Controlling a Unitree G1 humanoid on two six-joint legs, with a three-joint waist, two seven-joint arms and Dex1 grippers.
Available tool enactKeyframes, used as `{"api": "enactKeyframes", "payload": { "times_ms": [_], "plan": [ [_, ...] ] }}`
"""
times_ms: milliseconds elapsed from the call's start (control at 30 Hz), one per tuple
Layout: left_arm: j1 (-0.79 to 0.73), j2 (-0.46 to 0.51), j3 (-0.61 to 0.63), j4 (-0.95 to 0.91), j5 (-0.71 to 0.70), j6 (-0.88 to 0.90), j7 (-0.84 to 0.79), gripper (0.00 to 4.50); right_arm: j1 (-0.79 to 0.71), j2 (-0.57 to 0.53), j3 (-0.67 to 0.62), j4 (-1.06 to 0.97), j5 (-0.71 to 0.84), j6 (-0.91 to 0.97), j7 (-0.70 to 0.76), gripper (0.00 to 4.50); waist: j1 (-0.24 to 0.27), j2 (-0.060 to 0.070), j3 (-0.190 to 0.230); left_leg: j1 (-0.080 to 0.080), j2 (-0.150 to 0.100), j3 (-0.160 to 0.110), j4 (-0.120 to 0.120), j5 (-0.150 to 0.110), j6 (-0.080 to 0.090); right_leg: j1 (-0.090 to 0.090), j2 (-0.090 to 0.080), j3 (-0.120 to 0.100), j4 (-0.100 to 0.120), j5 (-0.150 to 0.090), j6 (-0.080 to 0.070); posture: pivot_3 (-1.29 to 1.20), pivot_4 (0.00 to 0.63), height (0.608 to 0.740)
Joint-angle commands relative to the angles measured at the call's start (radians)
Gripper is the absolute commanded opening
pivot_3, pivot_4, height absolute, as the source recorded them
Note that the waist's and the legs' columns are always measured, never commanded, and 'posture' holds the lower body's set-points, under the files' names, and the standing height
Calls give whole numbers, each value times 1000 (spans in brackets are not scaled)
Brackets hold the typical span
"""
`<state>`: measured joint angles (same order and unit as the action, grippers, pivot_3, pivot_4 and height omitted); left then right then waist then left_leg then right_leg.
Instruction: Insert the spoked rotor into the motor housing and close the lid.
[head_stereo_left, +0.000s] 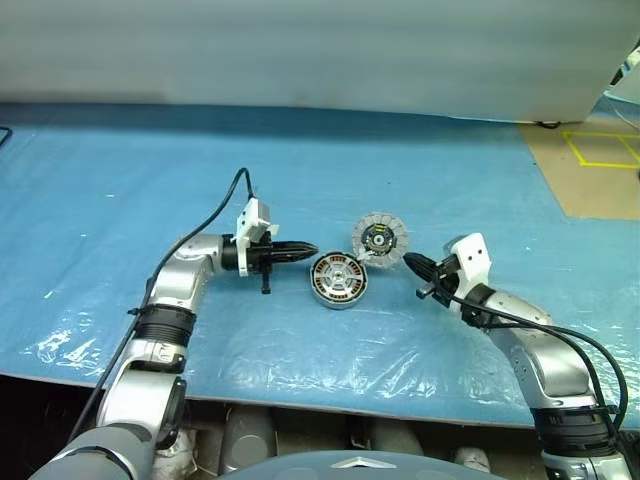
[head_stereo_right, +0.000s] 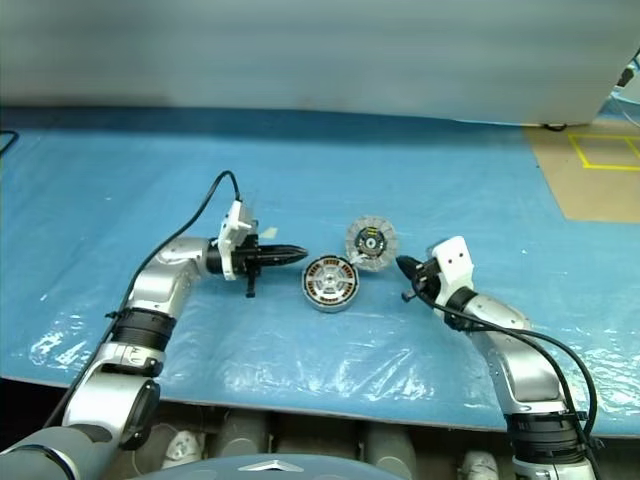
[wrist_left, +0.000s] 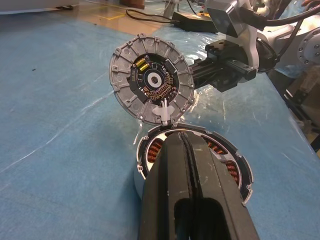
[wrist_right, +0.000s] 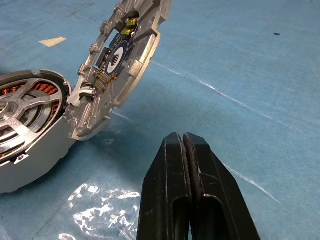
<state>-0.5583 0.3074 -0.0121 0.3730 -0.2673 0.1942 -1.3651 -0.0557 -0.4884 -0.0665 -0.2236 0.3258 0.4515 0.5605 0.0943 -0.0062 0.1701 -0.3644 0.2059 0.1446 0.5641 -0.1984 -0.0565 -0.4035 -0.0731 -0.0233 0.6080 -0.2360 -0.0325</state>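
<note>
In the left eye view, the motor housing (head_stereo_left: 339, 279) lies flat on the blue sheet (head_stereo_left: 150, 180) that covers the bench, near the middle of the scene. The spoked rotor (head_stereo_left: 340, 275) sits inside it, its pale spokes crossing over the copper windings. The lid (head_stereo_left: 380, 240) stands tilted up at about 1 o'clock from the housing, its lower edge touching the housing rim and its segmented face turned toward the camera. The left gripper (head_stereo_left: 308, 250) lies level at roughly 10 o'clock from the housing, pointing at it, jaws together and holding nothing, with the tip just beside the rim. The right gripper (head_stereo_left: 410, 262) comes in from 3 o'clock, also with jaws together and empty, close to the lid's lower edge but apart from it. At 1 o'clock in the far corner, yellow tape (head_stereo_left: 600, 150) marks a brown floor patch.

The right eye view gives the same layout: housing (head_stereo_right: 330, 283), lid (head_stereo_right: 371, 242), and both grippers flanking them.

In the left wrist view, the black fingers (wrist_left: 170, 190) press together, their tip over the housing (wrist_left: 235, 170). Beyond it the lid (wrist_left: 125, 65) stands upright, with a dark circuit centre and a white clip at its base. The right gripper (wrist_left: 197, 75) shows behind the lid.

In the right wrist view, the closed fingers (wrist_right: 200, 190) hover above the sheet. At 10 o'clock the lid (wrist_right: 145, 55) leans against the housing (wrist_right: 45, 160), where the rotor's silver spokes (wrist_right: 20, 120) are visible.
</note>
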Motion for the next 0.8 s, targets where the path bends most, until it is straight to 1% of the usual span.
{"api": "enactKeyframes", "payload": {
  "times_ms": [33,300,567,667,800],
  "plan": [
    [16,15,-13,-48,-26,0,13,17,-17,-12,-8,-1,-14,-30,8,0,0,0,0,0,0,0,0,0,0,0,0,0,0,0,0,0,150,740],
    [18,29,-27,-37,-44,-14,24,17,16,-40,-13,-23,-6,-2,51,0,0,0,0,0,0,0,0,0,0,0,0,0,0,0,0,0,150,740],
    [-14,18,-41,-12,-47,-23,27,17,90,-102,-12,-112,60,47,156,0,1,0,0,0,0,0,0,0,1,0,0,0,0,0,0,0,150,740],
    [-23,15,-43,-2,-46,-28,27,17,98,-105,-7,-136,75,59,168,0,1,0,0,0,0,1,0,0,1,0,0,1,0,0,0,0,150,740],
    [-30,15,-45,7,-43,-34,27,17,86,-102,0,-141,56,55,154,0,1,1,0,0,0,1,0,1,1,0,0,1,0,0,0,0,150,740]
  ]
}}
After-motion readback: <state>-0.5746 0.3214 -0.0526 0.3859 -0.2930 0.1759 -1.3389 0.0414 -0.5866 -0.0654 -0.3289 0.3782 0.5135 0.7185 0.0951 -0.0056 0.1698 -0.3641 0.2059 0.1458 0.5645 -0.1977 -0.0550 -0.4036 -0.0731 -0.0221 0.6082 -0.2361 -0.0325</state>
